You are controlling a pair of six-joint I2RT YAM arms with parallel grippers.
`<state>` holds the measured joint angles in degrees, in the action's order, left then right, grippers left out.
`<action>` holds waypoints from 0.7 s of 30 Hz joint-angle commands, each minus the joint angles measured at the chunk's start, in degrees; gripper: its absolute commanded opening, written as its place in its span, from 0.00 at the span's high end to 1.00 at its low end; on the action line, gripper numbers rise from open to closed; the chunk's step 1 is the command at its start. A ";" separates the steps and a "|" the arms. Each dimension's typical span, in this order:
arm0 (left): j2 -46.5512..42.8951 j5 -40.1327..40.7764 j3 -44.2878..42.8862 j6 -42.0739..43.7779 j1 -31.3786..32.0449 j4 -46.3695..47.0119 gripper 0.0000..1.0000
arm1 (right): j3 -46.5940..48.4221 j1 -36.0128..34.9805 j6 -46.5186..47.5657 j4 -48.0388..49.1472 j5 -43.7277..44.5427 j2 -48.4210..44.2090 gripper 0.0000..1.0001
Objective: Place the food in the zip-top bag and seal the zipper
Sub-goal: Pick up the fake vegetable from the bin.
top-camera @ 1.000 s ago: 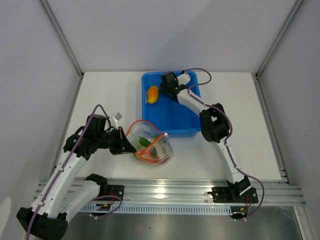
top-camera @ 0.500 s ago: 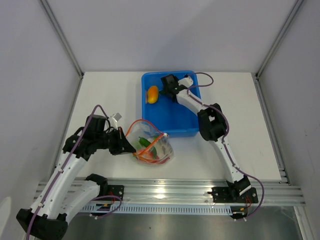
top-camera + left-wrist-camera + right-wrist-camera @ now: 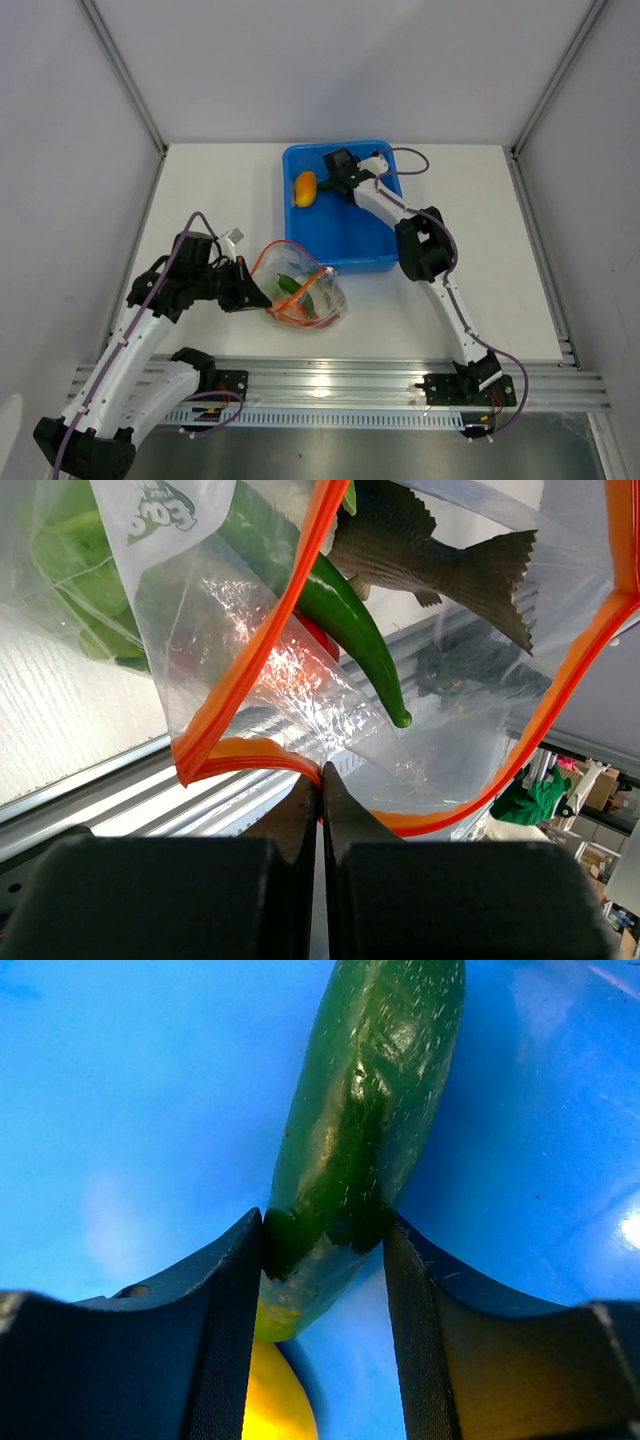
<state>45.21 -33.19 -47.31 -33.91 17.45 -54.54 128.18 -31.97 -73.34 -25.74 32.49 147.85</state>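
Plainly, the right gripper (image 3: 322,1290) is clamped on a green chili (image 3: 370,1110), one finger on each flank near its lower tip. This grip across the narrow body looks meant for carrying it out. Whether the chili is clear of the floor I cannot tell. At 6 o'clock of that grip in the wrist view, an orange-yellow mango (image 3: 275,1405) peeks between the fingers. In the overhead view it lies at about 8 o'clock of the gripper, inside the blue tub (image 3: 290,230), and I make out no other food there.

The left gripper (image 3: 320,780) is closed, pinching the zipper (image 3: 255,650) where the strip folds, at 9 o'clock of the zip-top bag (image 3: 305,290). I judge this hold is meant to keep the mouth pulled open and the bag steady for loading. The bag lies on the table (image 3: 220,190) at about 7 o'clock of the tub, just beside its near wall. Through the clear plastic show a grey fish (image 3: 420,550), a bagged green chili (image 3: 350,610) and paler green pieces at 10 o'clock. Sealing is not yet begun.
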 commanded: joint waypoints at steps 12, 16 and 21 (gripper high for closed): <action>-1.35 -1.17 1.08 -0.10 -0.49 1.99 0.99 | -20.50 0.76 3.46 17.55 -3.57 -11.34 1.00; -1.53 -1.44 0.11 -0.80 -0.58 1.99 0.99 | -24.64 2.17 8.90 24.67 -8.39 -15.83 1.00; -1.09 -1.53 -1.90 -1.33 -0.58 1.55 1.00 | -30.33 3.40 19.44 30.82 -14.63 -23.82 1.00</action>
<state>44.36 -33.45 -46.19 -34.52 17.43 -54.11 100.90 -29.74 -62.11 -2.57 21.82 133.25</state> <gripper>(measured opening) 0.003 0.477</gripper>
